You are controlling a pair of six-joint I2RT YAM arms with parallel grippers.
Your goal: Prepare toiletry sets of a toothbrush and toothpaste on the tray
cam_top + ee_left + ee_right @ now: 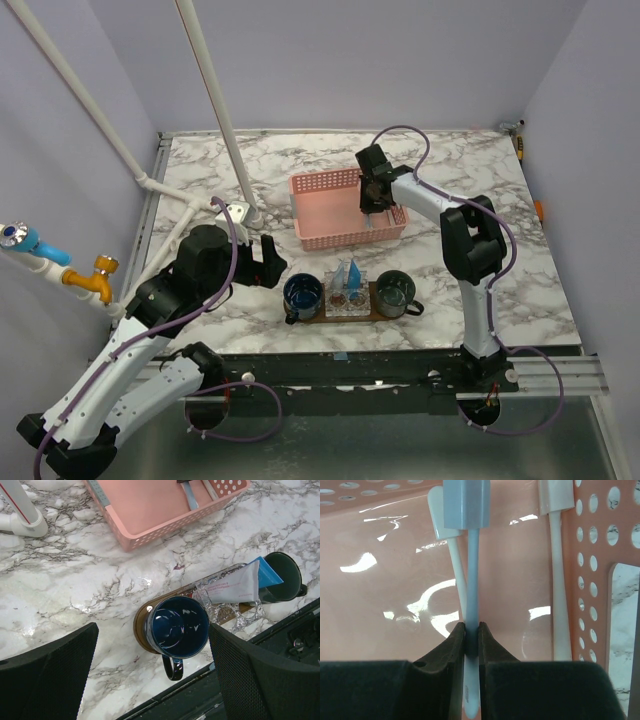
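My right gripper (471, 635) is shut on the handle of a pale toothbrush (471, 575) inside the pink basket (380, 605), near its right wall. In the top view the right gripper (375, 203) reaches into the basket (320, 185). Two more white toothbrushes (559, 580) lie on the basket floor, one of them just left of the held one. The brown tray (138, 630) sits at the table's near edge. Two toothpaste tubes (240, 582) stand in clear holders on it. My left gripper (152, 628) hangs open above the table, to the left of and behind the tray's left end.
On the tray a dark blue cup (177, 627) stands at the left end and a dark green cup (282, 572) at the right. A white pipe frame (225, 110) with a foot (27, 525) rises left of the basket. The table's front edge (400, 350) runs close below the tray.
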